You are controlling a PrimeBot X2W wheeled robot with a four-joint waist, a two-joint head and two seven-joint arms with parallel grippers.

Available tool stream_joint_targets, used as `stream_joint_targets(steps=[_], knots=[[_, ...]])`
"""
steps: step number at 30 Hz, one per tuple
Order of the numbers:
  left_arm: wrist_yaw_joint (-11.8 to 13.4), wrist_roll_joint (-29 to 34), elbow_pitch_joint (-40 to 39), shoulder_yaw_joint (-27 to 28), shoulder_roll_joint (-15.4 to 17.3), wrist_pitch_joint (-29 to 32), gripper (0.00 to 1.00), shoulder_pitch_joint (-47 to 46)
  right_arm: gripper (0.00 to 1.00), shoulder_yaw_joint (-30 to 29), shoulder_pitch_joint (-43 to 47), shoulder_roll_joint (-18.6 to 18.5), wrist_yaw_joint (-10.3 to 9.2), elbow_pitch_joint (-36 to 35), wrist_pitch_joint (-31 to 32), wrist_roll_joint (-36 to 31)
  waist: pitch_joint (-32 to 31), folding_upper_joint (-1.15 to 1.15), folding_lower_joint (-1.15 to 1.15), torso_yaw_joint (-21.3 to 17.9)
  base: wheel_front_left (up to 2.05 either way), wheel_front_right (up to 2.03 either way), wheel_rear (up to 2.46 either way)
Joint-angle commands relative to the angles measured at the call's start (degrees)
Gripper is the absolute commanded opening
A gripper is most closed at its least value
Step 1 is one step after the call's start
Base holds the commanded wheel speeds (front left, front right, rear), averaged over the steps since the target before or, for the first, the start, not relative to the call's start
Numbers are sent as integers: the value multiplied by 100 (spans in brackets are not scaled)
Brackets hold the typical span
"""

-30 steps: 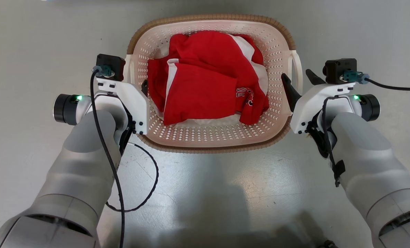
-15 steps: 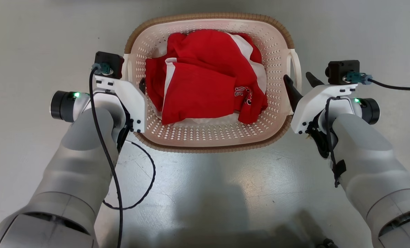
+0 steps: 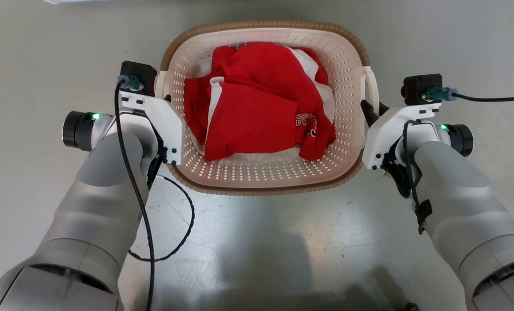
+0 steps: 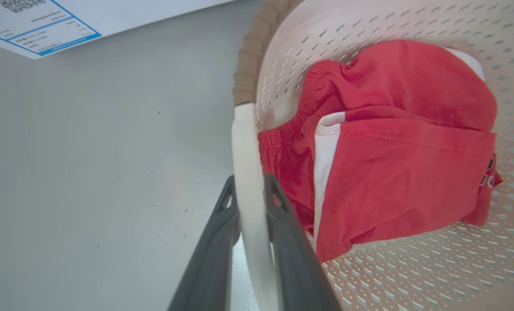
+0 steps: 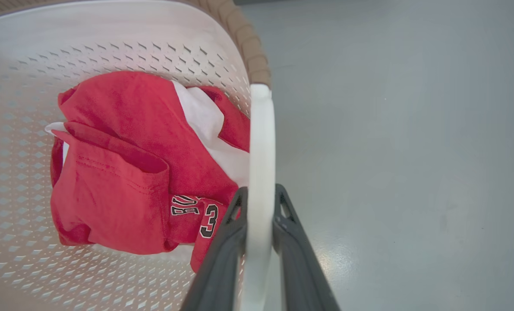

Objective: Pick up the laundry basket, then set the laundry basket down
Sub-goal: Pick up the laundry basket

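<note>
Laundry basket (image 3: 263, 24) sits on the grey floor (image 3: 433, 43) between the robot's two arms, with red clothing (image 3: 257, 116) heaped inside. The left hand (image 4: 250, 181) is clamped narrowly on the white left handle (image 4: 246, 142). The right hand (image 5: 260, 192) pinches the white right handle (image 5: 261, 129) likewise.

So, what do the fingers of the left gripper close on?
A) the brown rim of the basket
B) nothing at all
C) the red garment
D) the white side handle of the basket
D: in the left wrist view the left gripper has its two dark fingers pressed on either side of the white side handle of the laundry basket.
</note>
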Motion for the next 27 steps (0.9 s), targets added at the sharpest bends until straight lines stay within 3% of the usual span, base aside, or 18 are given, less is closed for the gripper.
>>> stream_joint_targets(steps=[1, 15, 27], knots=[[-1, -9, -35, 11, 160, 14, 0, 89, 0, 151, 229, 99, 22, -52, 60, 50, -83, 0, 0, -2, 0, 0, 0], [-113, -162, -35, -54, 220, 463, 0, 639, 0, 755, 564, 99, 22, -266, 769, 408, -1065, 0, 0, -107, 0, 0, 0], [-297, -283, -35, -191, 270, 1005, 0, 1493, 0, 1327, 1190, 99, 22, -370, 1357, 753, -2708, 0, 0, -340, 0, 0, 0]])
